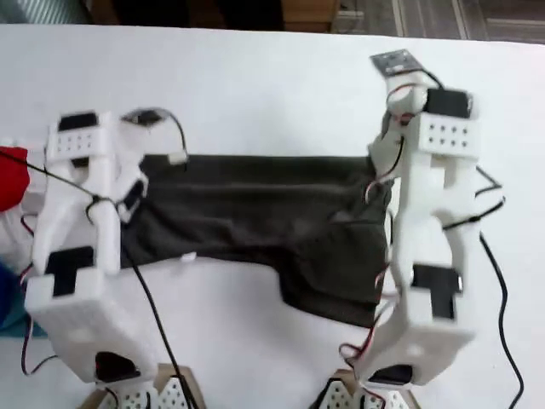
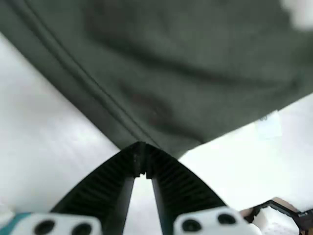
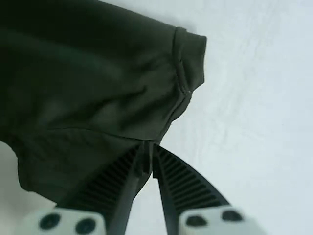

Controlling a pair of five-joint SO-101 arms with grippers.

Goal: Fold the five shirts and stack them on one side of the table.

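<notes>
A dark green shirt (image 1: 255, 213) lies spread across the middle of the white table (image 1: 255, 94), with one sleeve (image 1: 341, 290) hanging toward the near edge. My left gripper (image 1: 134, 194) sits at the shirt's left end. In the left wrist view the left gripper (image 2: 142, 164) is shut on the hem of the shirt (image 2: 186, 73). At the shirt's right end is my right gripper (image 1: 383, 183). In the right wrist view the right gripper (image 3: 148, 149) is shut on the shirt (image 3: 88, 88), just below a sleeve cuff (image 3: 188, 61).
A red cloth (image 1: 10, 175) and a blue cloth (image 1: 7, 294) lie at the table's left edge beside the left arm. A white label (image 2: 268, 125) sticks out of the shirt's near edge. Bare table stretches behind the shirt and in front of it.
</notes>
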